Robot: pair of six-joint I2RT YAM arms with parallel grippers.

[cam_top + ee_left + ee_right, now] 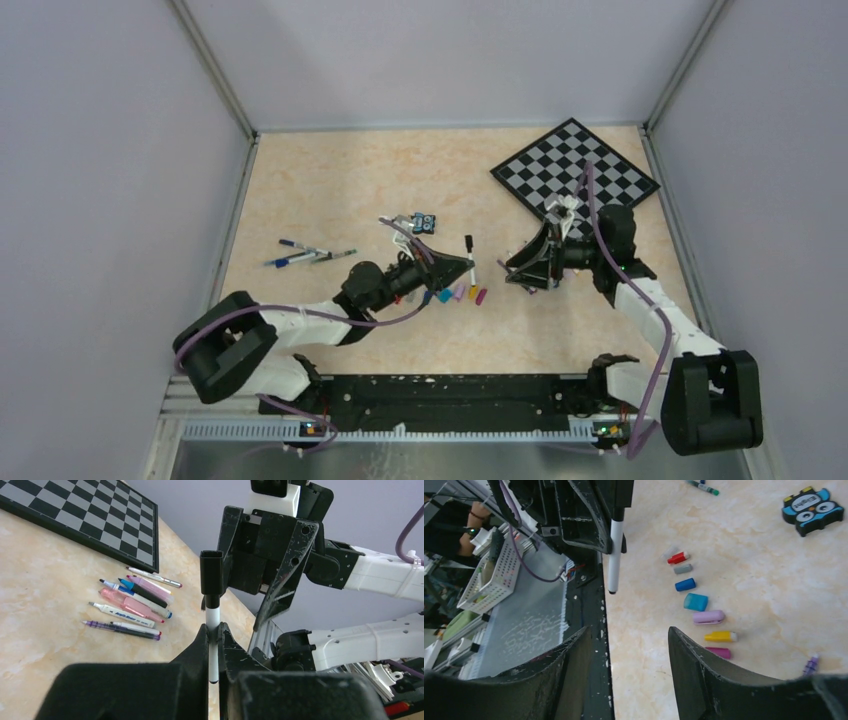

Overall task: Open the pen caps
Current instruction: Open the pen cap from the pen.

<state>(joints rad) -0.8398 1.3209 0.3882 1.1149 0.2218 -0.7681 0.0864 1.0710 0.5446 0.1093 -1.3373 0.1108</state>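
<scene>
Clamping my left jaws on a white pen, I hold my right jaws parted and empty nearby.

Soft, even, fairly bright light falls from overhead on the desk; shadows near the chessboard are short and faint. The chessboard's squares read crisp and contrasty from above, without hard glare. In both wrist views the close black fingers are blurred and underexposed, while the desk beyond them is sharp.
</scene>
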